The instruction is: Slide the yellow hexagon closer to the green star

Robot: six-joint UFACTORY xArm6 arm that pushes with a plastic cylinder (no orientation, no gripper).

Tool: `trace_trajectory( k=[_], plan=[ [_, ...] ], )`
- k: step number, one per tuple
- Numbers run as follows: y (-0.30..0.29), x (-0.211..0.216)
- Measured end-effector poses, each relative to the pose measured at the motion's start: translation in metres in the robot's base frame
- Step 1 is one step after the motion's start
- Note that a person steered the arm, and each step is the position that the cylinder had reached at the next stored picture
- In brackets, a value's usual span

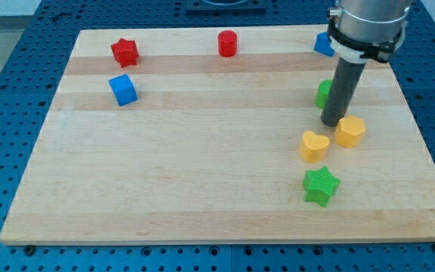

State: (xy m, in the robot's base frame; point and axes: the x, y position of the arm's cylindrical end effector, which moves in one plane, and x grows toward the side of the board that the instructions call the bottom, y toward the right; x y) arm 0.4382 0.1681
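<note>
The yellow hexagon [350, 131] lies on the wooden board at the view's right. The green star [321, 186] lies below and a little left of it, near the board's bottom edge. A yellow heart [314, 146] sits between them, to the left of the hexagon. My tip [331, 123] is just left of the hexagon's upper edge, close to or touching it, above the yellow heart. The rod partly hides a green block [322, 93] behind it.
A blue block [322, 44] sits at the top right, partly hidden by the arm. A red cylinder [227, 44] is at the top centre, a red star [125, 52] at the top left, and a blue cube [123, 89] below it.
</note>
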Motion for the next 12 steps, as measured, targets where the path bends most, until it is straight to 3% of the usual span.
trace_trajectory(
  k=[2, 5, 7, 8, 10, 12],
  plan=[
    [0.040, -0.004],
    [0.045, 0.065],
    [0.037, 0.026],
    [0.009, 0.026],
    [0.043, 0.069],
    [0.049, 0.060]
  ],
)
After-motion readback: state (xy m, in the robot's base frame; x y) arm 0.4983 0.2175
